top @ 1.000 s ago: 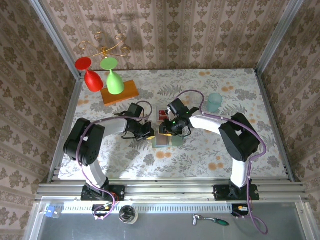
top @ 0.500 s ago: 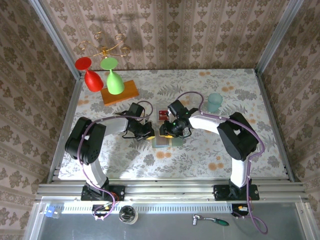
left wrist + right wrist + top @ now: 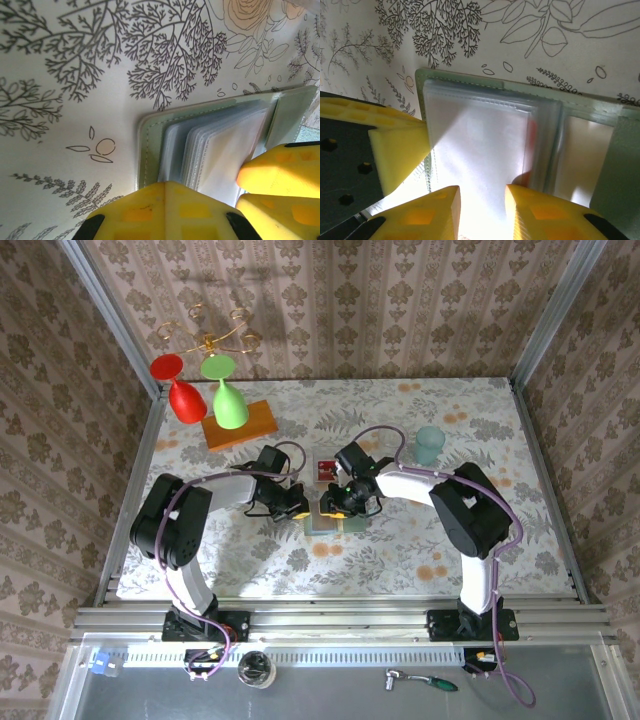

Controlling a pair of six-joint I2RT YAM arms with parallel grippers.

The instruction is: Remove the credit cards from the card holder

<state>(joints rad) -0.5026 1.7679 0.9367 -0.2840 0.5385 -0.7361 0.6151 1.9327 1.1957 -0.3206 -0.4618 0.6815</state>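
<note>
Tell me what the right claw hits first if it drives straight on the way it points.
Most likely the stack of clear plastic sleeves inside the open pale sage-green folding card holder, lying directly ahead of the right claw. Whether it already touches them is unclear from this angle.

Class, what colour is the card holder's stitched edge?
Pale sage green; the card holder shows best in the left wrist view.

Our left arm [image 3: 225, 490] and right arm [image 3: 410, 483] are black and white, with purple cables [image 3: 383, 426]. The left claw [image 3: 165, 200] and right claw [image 3: 481, 200] have chunky yellow fingers [image 3: 430, 215].
</note>
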